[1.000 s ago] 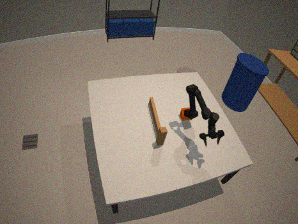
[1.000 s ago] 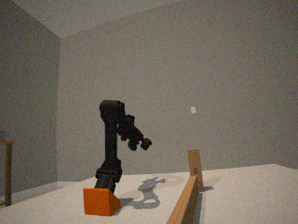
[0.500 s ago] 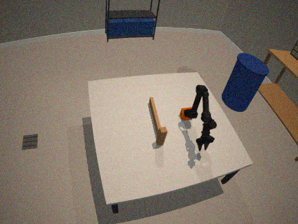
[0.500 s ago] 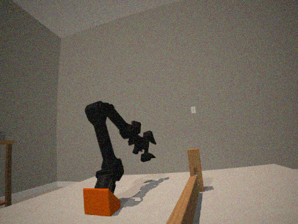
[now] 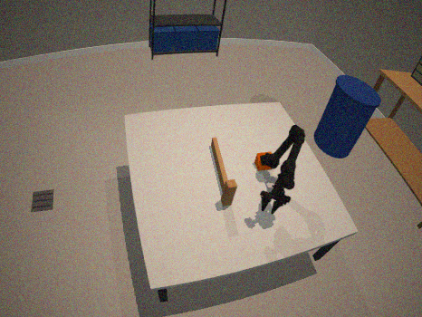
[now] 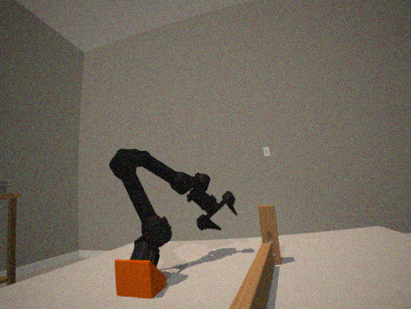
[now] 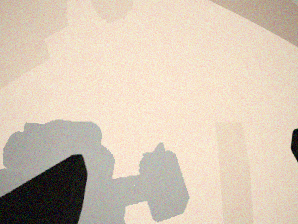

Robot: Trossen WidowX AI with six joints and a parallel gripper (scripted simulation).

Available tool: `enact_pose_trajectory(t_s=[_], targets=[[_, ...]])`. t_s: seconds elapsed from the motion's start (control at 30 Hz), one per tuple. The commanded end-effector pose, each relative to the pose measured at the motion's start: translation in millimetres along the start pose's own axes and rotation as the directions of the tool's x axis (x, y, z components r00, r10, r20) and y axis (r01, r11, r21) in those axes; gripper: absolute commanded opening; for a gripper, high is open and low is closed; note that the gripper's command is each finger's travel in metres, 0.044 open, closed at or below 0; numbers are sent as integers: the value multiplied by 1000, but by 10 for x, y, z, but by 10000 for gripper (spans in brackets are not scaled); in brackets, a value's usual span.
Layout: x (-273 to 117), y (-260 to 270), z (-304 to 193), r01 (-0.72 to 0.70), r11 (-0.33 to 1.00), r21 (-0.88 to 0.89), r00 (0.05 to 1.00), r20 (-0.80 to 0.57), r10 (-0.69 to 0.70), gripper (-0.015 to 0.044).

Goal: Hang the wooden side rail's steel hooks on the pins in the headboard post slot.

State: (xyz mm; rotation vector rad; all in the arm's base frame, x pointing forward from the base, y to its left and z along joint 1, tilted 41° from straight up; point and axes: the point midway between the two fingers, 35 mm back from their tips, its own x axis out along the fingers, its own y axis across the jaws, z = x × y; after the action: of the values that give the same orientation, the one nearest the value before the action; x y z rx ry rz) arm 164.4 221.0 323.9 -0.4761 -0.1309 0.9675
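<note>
The wooden side rail (image 5: 219, 159) (image 6: 257, 274) stands on its narrow edge, one end against or very near the upright headboard post (image 5: 229, 194) (image 6: 267, 221). Its far end appears low at the table. The hooks, slot and pins are too small or hidden, so whether the hooks sit on the pins cannot be told. My gripper (image 5: 268, 210) (image 6: 228, 222) (image 7: 192, 153) is open and empty, above the table, to the right of the post in the top view and left of it in the exterior view. The wrist view shows neither rail nor post, only tabletop and shadows between the fingers.
An orange block (image 5: 261, 161) (image 6: 134, 278) sits on the white table (image 5: 181, 244) beside the arm's base, right of the rail in the top view. A blue barrel (image 5: 346, 119) stands beyond the table's right edge. A shelf with blue bins (image 5: 186, 39) is at the back.
</note>
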Motion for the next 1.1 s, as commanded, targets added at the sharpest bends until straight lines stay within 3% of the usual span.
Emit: enact_pose_trajectory(t_s=[0.0, 0.33, 0.43, 0.6, 0.73, 0.83, 0.9, 1.07], targets=[[23, -220, -715, 143, 635, 759, 970, -235, 62, 440], [-94, -337, -1090, 323, 113, 940, 937, -334, 104, 440], [-162, -381, -1231, 380, -143, 914, 923, -364, 122, 440], [-336, -462, -1487, 403, -650, 644, 901, -404, 159, 440], [-493, -524, -1656, 303, -919, 254, 896, -403, 184, 440], [-626, -587, -1763, 164, -982, -97, 904, -383, 189, 440], [-724, -641, -1825, 54, -943, -327, 914, -365, 179, 440], [-995, -809, -1944, -186, -604, -775, 945, -309, 105, 440]])
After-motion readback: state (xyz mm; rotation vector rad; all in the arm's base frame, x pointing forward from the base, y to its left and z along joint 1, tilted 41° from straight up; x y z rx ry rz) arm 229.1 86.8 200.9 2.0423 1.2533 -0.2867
